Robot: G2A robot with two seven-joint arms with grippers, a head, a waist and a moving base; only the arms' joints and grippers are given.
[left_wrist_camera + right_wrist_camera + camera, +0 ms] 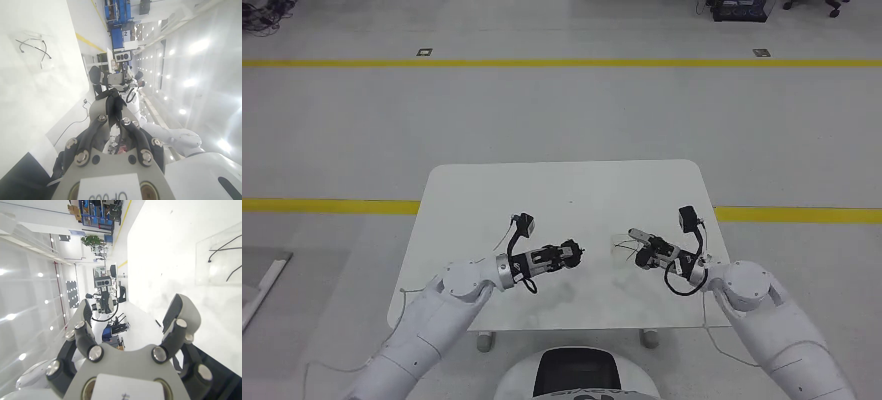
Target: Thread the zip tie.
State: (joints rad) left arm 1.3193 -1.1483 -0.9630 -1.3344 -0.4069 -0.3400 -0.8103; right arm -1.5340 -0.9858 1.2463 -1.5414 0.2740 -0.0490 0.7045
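- Zip ties (44,53) lie loose in a clear tray (217,275) on the white desk (562,190).
- Left gripper (113,100) has its fingers pinched on a black strap (119,132), apparently one more tie.
- Right gripper (132,300) holds its fingers wide apart, empty.

counter (542,190) is showing plain white with a few dark specks. The zip ties (44,51) are reading black, on a clear sheet (217,262) that's glinting pale at its edges. left end effector (111,96) is showing a grey body, black links and silver pins, plus a white label with dark print. right end effector (130,306) is running the same scheme: light grey fingers (189,311), black ribbed pads (170,311), silver pins. The arms (442,310) are coming through glossy white, with black cables (674,285) at the wrists. The floor (562,110) is reading pale grey, with yellow stripes (542,63) running across it.
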